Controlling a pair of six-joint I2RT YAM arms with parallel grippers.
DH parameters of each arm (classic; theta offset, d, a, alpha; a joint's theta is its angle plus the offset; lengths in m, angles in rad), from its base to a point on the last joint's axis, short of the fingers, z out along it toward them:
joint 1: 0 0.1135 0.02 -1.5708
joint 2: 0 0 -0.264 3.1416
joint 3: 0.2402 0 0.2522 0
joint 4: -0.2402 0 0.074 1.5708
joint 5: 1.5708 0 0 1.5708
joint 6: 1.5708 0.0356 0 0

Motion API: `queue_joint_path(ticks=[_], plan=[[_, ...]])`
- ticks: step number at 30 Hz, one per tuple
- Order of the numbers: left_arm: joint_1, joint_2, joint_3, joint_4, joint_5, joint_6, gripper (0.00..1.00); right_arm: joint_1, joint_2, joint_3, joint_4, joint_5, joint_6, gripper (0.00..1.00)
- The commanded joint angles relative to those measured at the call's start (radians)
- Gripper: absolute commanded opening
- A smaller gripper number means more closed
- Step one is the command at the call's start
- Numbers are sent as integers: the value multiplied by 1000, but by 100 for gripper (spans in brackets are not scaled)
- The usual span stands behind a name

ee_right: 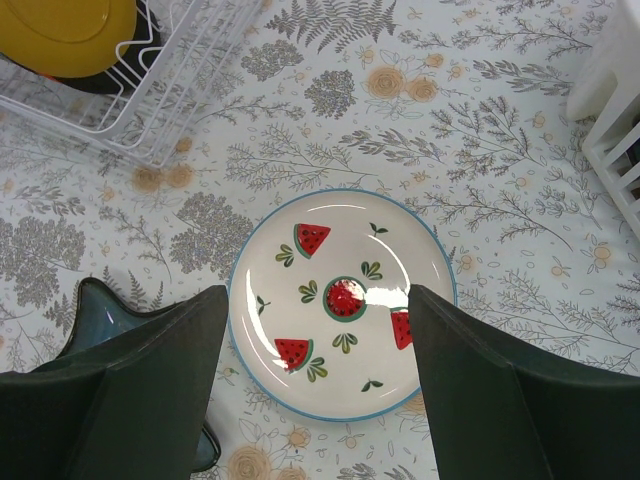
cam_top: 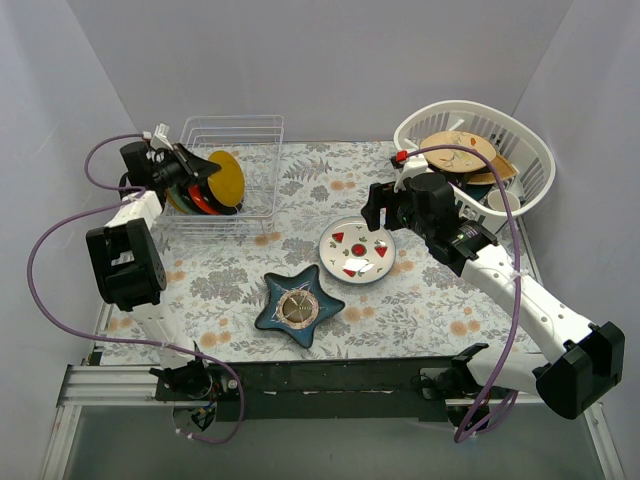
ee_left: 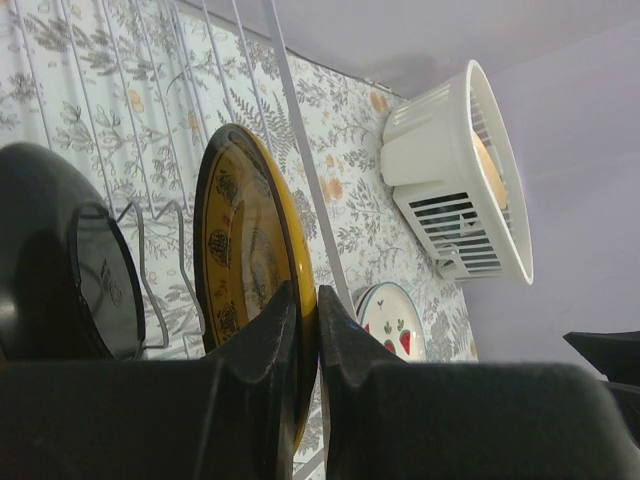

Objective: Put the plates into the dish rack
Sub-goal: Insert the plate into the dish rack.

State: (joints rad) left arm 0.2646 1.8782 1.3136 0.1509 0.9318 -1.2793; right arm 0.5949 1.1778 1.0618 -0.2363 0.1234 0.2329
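Note:
The clear-white wire dish rack stands at the back left. A yellow plate with brown pattern stands upright in it, beside an orange-red plate and a dark one. My left gripper is shut on the yellow plate's rim; in the top view this gripper is at the rack's left end. A white plate with red watermelon wedges lies flat on the table, also in the top view. My right gripper hovers open above it.
A dark blue star-shaped dish lies front centre. A white oval slotted basket with several dishes, a tan one on top, stands at the back right. The rack's corner shows at the right wrist view's upper left. Grey walls enclose the flowered tablecloth.

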Motion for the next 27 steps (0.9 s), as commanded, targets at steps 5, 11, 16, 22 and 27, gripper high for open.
queue_joint_path(ticks=[5, 11, 16, 22, 27], plan=[[5, -51, 88, 3, 15, 3, 0, -6, -10, -3, 37, -5, 5, 81], [16, -48, 96, -10, 12, 14, 0, -7, -10, -11, 40, -5, 5, 81], [28, -53, 105, -10, 22, 9, 0, -6, -4, -13, 43, -10, 6, 81], [36, -59, 115, -16, 27, 9, 0, -6, 6, -11, 49, -22, 13, 81], [38, -56, 90, -4, 29, 9, 0, -6, 5, -11, 49, -16, 13, 81]])
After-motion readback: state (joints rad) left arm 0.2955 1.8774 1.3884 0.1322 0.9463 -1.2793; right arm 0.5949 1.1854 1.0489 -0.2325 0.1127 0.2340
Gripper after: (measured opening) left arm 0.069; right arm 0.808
